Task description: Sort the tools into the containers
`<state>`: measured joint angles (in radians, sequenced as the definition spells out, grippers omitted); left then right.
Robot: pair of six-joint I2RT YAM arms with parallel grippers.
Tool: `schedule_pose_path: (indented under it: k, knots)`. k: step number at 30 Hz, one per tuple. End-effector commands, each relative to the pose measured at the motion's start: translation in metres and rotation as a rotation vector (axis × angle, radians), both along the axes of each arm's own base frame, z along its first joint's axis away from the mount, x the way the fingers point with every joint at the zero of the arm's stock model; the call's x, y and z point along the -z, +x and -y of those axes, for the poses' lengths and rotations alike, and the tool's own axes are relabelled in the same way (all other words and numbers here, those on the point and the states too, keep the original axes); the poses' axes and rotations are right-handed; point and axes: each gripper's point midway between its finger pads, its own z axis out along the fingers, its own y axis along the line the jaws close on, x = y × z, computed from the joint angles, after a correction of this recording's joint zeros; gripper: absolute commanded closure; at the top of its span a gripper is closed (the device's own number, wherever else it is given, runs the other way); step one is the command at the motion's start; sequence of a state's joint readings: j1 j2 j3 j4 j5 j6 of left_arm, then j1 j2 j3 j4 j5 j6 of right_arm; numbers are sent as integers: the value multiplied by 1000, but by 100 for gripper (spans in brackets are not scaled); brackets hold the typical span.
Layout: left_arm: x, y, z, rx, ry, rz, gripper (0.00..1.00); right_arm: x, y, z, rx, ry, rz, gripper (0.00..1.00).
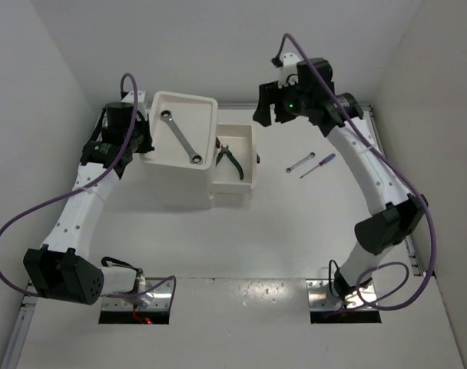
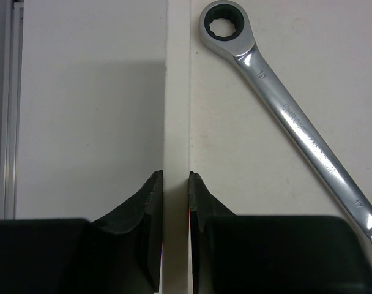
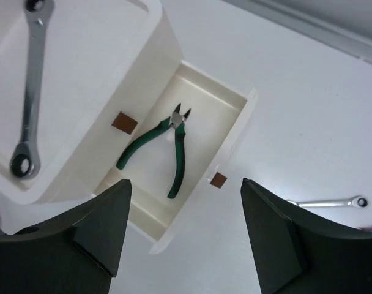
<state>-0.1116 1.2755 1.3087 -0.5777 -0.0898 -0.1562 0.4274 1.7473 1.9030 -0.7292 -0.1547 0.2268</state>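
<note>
The white drawer unit [image 1: 176, 181] has a tray top holding a large silver wrench [image 1: 181, 137], which also shows in the left wrist view [image 2: 284, 110]. My left gripper [image 2: 175, 177] is shut on the tray's left rim [image 2: 177, 92]; in the top view it [image 1: 144, 146] sits at that rim. One drawer [image 1: 253, 150] is pulled out to the right with green-handled pliers [image 3: 167, 144] lying in it. My right gripper [image 3: 183, 184] is open and empty, high above the drawer's front. A small silver wrench [image 1: 298, 163] and a purple-handled screwdriver [image 1: 318, 165] lie on the table. The yellow-handled pliers are out of view.
Reddish-brown handles show on the open drawer's front [image 3: 218, 179] and on the drawer above it [image 3: 123, 122]. White walls enclose the table on the left, back and right. A metal rail [image 1: 387, 154] runs along the right edge.
</note>
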Motion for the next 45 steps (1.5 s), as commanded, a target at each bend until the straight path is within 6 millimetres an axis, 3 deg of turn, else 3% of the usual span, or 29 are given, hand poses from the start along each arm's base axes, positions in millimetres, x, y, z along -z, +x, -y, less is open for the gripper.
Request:
schedule_pose_path:
  k: [1,2,3,5,7,10,14,15,17,18,19,20,24,25,26,27,28,29,31,34,35,41,45]
  knots:
    - [2,14,-4,-26,-9,19,100,35,12,24,-62,15,-82,27]
    - [3,13,-5,-26,-8,10,100,43,6,23,-118,71,-151,26]
    - [3,13,-3,-18,-13,9,100,68,15,44,-103,99,-238,26]
    - [2,12,-3,-12,-4,8,100,86,5,43,-164,260,-389,26]
    - [4,10,-4,-7,7,-3,100,110,8,55,-128,385,-500,23]
    - [6,8,-3,9,11,-14,100,116,7,63,-154,556,-585,21]
    - [8,6,5,80,7,-25,100,104,-5,64,-410,760,-570,17]
    - [8,6,6,97,13,-25,100,97,-2,64,-451,744,-518,17]
    - [9,4,9,119,12,-34,100,104,-7,71,-509,667,-443,16]
    - [9,4,9,119,12,-34,100,108,3,74,-535,592,-389,16]
    - [14,6,9,119,12,-46,100,115,-10,74,-613,528,-349,16]
    - [16,4,10,127,8,-57,100,113,-8,73,-666,466,-292,16]
    - [17,4,14,143,-2,-68,100,166,-21,80,-809,239,-182,16]
    - [17,7,14,143,-2,-69,100,160,-22,78,-826,181,-112,16]
    - [17,7,14,143,-2,-69,100,183,-18,77,-845,117,-40,16]
    - [19,6,12,142,-8,-79,100,193,-14,84,-837,39,-7,16]
    - [19,5,14,151,-14,-79,100,211,-25,82,-846,18,-8,15]
    - [23,7,14,151,-14,-89,100,204,-5,85,-838,-63,119,15]
    - [23,6,16,162,-21,-90,100,208,0,78,-853,-86,159,14]
    - [23,9,16,162,-21,-91,100,213,12,73,-790,-84,148,4]
    - [23,9,16,162,-21,-91,100,212,24,69,-746,-89,170,4]
    - [26,10,20,180,-34,-101,100,212,32,47,-720,-139,267,4]
    - [30,8,20,180,-34,-110,100,199,40,36,-771,-135,324,4]
